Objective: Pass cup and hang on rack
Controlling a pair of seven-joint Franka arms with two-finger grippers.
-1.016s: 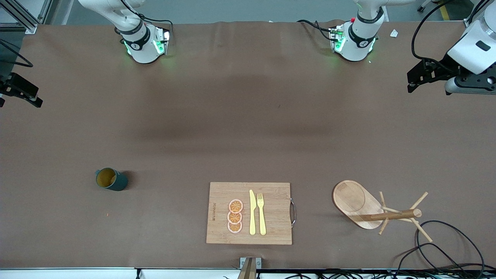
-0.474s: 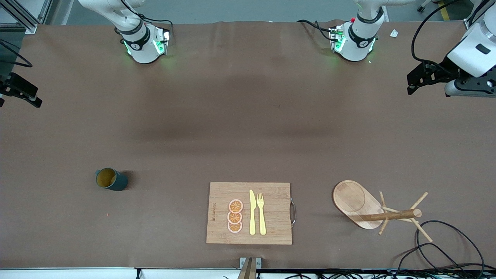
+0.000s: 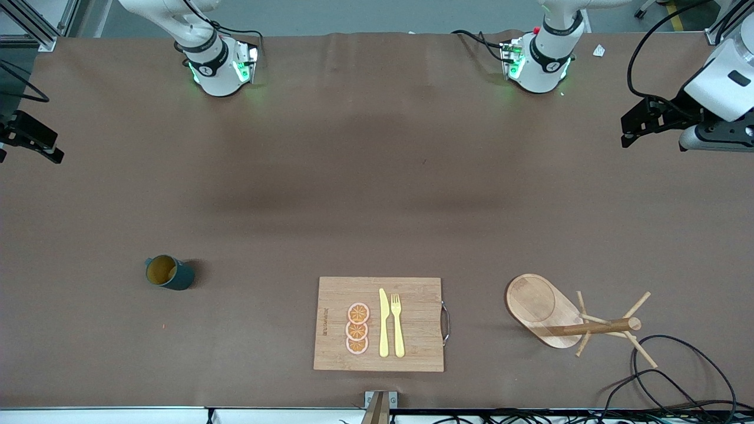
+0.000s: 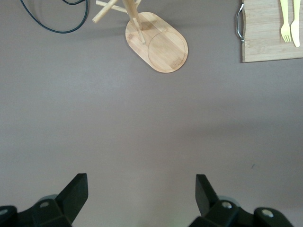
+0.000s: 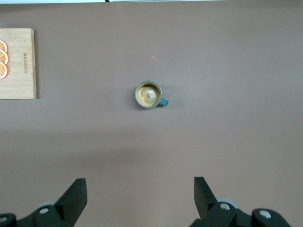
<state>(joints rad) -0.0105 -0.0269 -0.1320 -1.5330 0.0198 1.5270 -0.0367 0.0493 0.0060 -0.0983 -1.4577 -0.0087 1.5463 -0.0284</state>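
One cup point(image 3: 169, 272) stands upright on the counter point(image 3: 353, 194) toward the right arm's end, untouched. One rack point(image 3: 554, 312) stands toward the left arm's end. Between them lies one cutting board point(image 3: 415, 330) carrying three orange slices point(image 3: 357, 328), one knife point(image 3: 383, 323) and one fork point(image 3: 397, 324). The right claw point(image 5: 139, 198) hangs wide and empty over bare counter; the left claw point(image 4: 142, 196), also wide and empty, likewise.

Both arms white with black joint rings; bases point(image 3: 221, 68) and point(image 3: 539, 62) glow green, black cables trailing from each. Left gripper point(image 4: 141, 196) and right gripper point(image 5: 140, 197): black angular fingers point(image 4: 75, 191), grey screw heads on the mounts.
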